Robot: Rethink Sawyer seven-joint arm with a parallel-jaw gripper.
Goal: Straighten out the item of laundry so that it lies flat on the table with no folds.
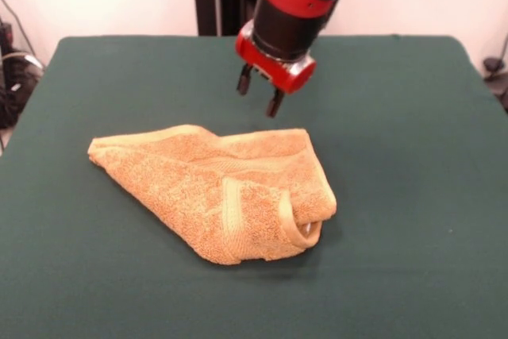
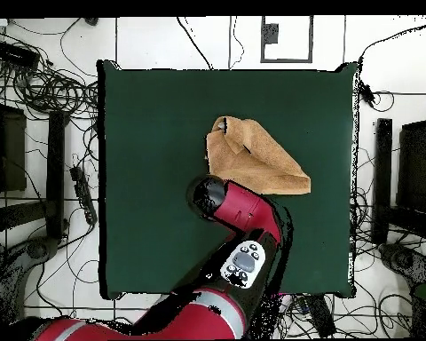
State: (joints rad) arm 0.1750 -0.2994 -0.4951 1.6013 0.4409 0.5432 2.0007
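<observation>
— Arm pose?
— Reaching down from above, pincer hanging over the table, fingers spread, gripping nothing.
— And the towel?
— Just in front of the pincer, below its tips, bunched and folded over itself.

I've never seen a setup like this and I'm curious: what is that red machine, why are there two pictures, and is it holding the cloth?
The red and black thing is a robot arm ending in a gripper with two dark fingers. One picture faces the robot from across the table; the other looks straight down, with the robot's base at the bottom. On the green table lies one orange-tan towel, crumpled and folded over itself, not flat. The gripper hangs just behind the towel, open and holding nothing.
</observation>
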